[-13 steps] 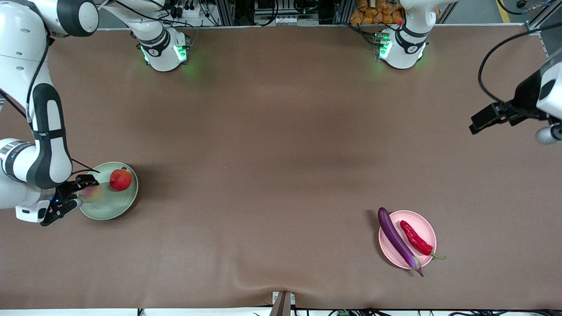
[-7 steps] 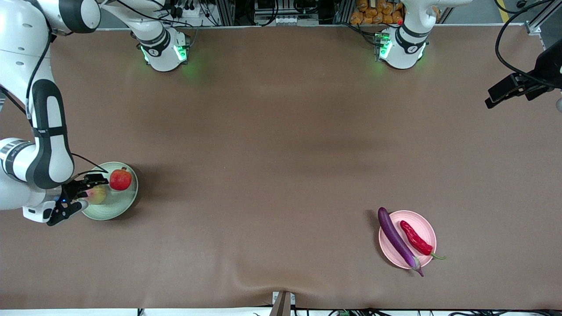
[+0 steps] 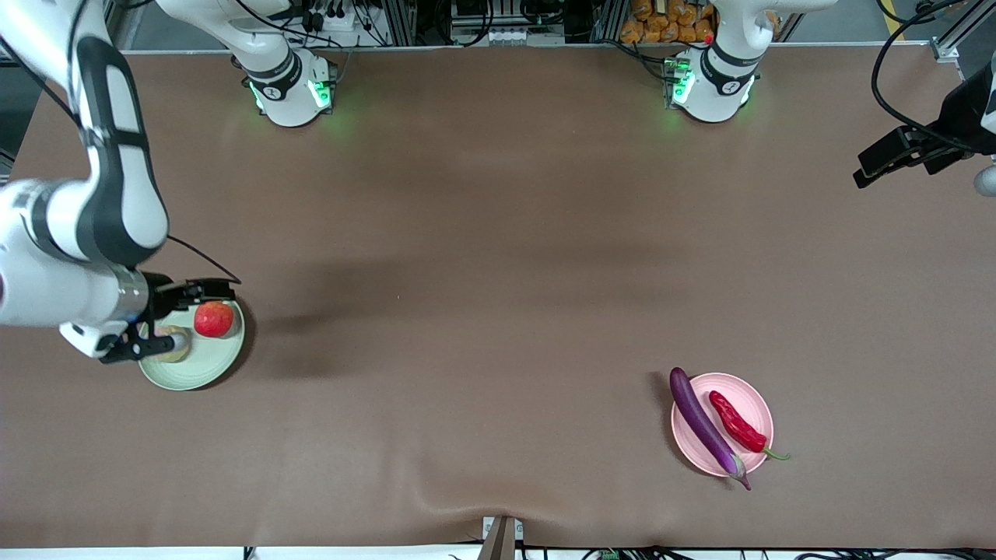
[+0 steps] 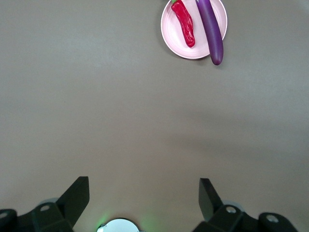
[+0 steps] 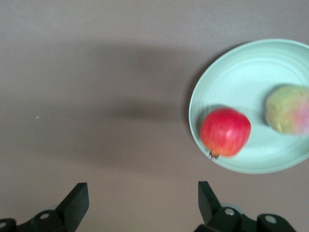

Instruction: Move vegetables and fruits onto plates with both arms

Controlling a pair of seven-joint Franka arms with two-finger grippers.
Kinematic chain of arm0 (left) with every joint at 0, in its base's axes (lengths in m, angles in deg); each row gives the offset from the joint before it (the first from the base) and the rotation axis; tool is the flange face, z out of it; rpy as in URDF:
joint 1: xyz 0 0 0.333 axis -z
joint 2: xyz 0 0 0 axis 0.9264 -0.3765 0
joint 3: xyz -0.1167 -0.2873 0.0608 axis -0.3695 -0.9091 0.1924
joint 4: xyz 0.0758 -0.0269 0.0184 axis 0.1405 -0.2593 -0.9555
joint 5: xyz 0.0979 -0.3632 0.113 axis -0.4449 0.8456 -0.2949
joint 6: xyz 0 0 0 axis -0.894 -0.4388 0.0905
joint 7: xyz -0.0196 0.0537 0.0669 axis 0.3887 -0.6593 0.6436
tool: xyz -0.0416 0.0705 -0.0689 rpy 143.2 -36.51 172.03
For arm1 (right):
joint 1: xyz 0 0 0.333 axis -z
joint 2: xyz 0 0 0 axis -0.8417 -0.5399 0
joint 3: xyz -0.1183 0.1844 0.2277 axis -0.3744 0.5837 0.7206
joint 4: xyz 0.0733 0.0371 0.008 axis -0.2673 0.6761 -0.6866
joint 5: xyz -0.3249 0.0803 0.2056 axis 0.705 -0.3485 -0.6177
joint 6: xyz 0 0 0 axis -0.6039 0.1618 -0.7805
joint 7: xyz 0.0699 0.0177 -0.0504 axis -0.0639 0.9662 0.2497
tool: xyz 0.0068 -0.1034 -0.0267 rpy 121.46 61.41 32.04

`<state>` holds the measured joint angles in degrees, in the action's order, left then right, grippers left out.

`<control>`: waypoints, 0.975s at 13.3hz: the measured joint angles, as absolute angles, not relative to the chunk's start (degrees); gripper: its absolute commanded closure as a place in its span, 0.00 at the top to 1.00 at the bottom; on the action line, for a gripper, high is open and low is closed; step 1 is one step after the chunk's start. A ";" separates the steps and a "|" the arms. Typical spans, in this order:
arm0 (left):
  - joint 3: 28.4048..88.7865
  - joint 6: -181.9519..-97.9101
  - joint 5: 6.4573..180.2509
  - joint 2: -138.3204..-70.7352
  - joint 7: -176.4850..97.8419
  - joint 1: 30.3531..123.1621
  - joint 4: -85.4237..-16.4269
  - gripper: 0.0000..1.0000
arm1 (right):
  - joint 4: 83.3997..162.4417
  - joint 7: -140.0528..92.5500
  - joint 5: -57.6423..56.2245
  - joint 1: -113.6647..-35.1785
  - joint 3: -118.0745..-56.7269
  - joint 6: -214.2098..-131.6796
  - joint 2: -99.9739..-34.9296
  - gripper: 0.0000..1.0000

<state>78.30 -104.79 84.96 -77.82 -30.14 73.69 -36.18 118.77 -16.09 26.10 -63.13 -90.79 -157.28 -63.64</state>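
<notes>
The pale green plate [image 3: 204,372] lies at the right arm's end of the table. It holds the round red fruit [image 3: 214,319] and the pale peach-like fruit [image 3: 176,354], which my right arm partly hides. My right gripper [image 3: 201,314] hangs open and empty above this plate. In the right wrist view the gripper [image 5: 142,203] is open over bare table, with the plate [image 5: 227,72], red fruit [image 5: 225,132] and peach [image 5: 289,108] beside it. The pink plate [image 3: 753,404] holds the purple eggplant [image 3: 704,428] and red chili [image 3: 737,424]. My left gripper [image 3: 865,171] is open and empty, high at the left arm's end of the table.
The left wrist view shows its open gripper [image 4: 143,198], the pink plate [image 4: 181,48], the chili [image 4: 183,24] and the eggplant [image 4: 211,29] farther off. The arm bases [image 3: 292,89] stand along the table's edge farthest from the front camera. The brown table cover [image 3: 498,272] lies between the plates.
My right gripper let go of the peach on the green plate, opened and rose above it. My left gripper drew back toward the table's end, then stayed about still.
</notes>
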 measured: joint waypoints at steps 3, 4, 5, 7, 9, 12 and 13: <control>78.26 -104.79 85.01 -77.30 -30.14 73.85 -36.78 1.00 | 119.25 -22.70 26.30 -61.55 -89.66 -153.89 -57.18 1.00; 78.14 -104.79 85.03 -76.60 -30.14 73.94 -37.63 1.00 | 119.17 -25.13 27.35 -60.02 -87.57 -152.77 -55.33 1.00; 78.00 -104.79 85.04 -75.66 -30.14 74.04 -38.77 1.00 | 118.88 -27.13 29.59 -58.53 -85.13 -151.21 -53.59 1.00; 77.70 -104.79 85.04 -73.86 -30.14 74.09 -40.97 1.00 | 116.11 -30.05 32.62 -57.64 -82.42 -145.79 -51.15 1.00; 77.41 -104.81 85.04 -72.96 -30.14 74.10 -42.12 1.00 | 111.70 -30.95 33.15 -57.28 -82.00 -141.21 -49.96 1.00; 75.60 -104.92 85.04 -72.91 -30.05 74.18 -42.63 1.00 | 109.78 -30.95 33.17 -56.19 -81.97 -139.51 -46.72 1.00; 74.70 -104.94 85.05 -72.91 -29.89 74.18 -42.76 1.00 | 110.31 -30.95 33.18 -56.18 -81.97 -139.30 -45.39 1.00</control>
<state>74.70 -104.94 85.05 -72.91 -29.89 74.18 -42.76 110.31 -30.95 33.18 -56.18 -81.97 -139.30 -45.39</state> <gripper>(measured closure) 0.000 0.000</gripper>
